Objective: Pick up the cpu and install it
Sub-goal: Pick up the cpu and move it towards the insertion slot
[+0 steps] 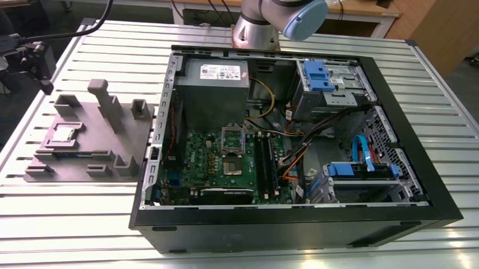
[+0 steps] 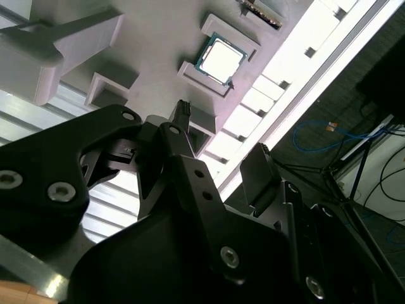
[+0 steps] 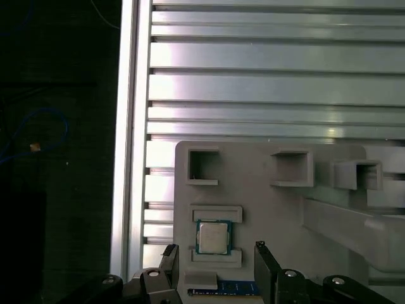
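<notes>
The cpu is a small square chip with a silvery top, lying flat in a recess of the grey fixture at the exterior view's left. In the first wrist view the cpu lies just beyond my gripper, whose two black fingers stand apart on either side of it with nothing between them. In the second wrist view the cpu sits some way past the open gripper, untouched. The motherboard's socket lies inside the open computer case.
The fixture carries upright posts and several empty pockets. Long black memory slots, cables and blue drive brackets crowd the case. The slatted metal table ends at an edge close to the fixture.
</notes>
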You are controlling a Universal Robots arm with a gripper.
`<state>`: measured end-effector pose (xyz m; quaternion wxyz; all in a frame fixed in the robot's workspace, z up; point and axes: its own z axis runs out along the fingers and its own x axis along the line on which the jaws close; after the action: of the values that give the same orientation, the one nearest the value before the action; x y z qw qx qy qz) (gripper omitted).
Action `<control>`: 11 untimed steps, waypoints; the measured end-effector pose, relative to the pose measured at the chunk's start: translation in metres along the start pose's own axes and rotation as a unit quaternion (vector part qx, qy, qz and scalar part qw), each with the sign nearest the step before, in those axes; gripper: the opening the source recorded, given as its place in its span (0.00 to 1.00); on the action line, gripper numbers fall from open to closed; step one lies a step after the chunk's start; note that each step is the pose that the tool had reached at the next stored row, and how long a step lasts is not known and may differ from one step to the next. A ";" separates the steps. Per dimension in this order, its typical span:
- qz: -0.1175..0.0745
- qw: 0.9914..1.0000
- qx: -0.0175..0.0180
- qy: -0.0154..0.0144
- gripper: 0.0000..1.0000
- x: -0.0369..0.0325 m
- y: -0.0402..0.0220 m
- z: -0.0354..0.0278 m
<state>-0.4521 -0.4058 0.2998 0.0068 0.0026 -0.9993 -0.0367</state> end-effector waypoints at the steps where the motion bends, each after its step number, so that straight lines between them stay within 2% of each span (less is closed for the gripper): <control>1: 0.000 1.000 0.000 0.000 0.59 0.0000 -0.0001 0.0006; 11: 0.000 1.000 0.000 0.000 0.59 0.0000 -0.0004 0.0030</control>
<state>-0.4521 -0.4060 0.2967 0.0068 0.0026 -0.9993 -0.0367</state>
